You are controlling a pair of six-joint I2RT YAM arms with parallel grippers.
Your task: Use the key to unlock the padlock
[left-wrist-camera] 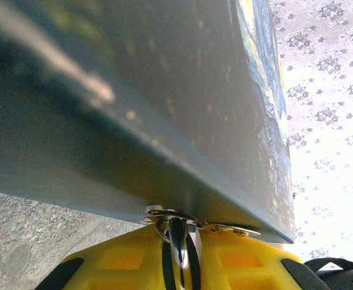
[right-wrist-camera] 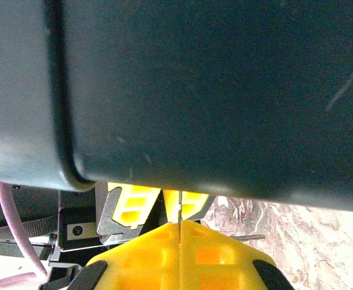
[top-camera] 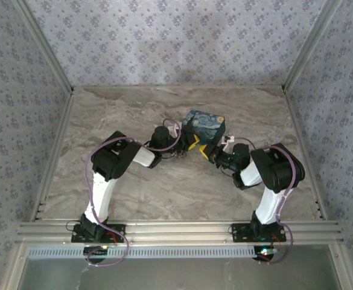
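Left gripper (left-wrist-camera: 177, 234) is pinching the key (left-wrist-camera: 179, 249) into the padlock (top-camera: 203, 125); right gripper (right-wrist-camera: 180, 228) (fingers closed on a thin metal piece) is probably steadying it.

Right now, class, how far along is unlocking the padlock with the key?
Done: the left gripper and right gripper are at the padlock. In hand: the left pinches a metal loop at its lower edge; the right is shut on a thin metal piece beneath it. Left: the unlocking itself; nothing shows the padlock opened.
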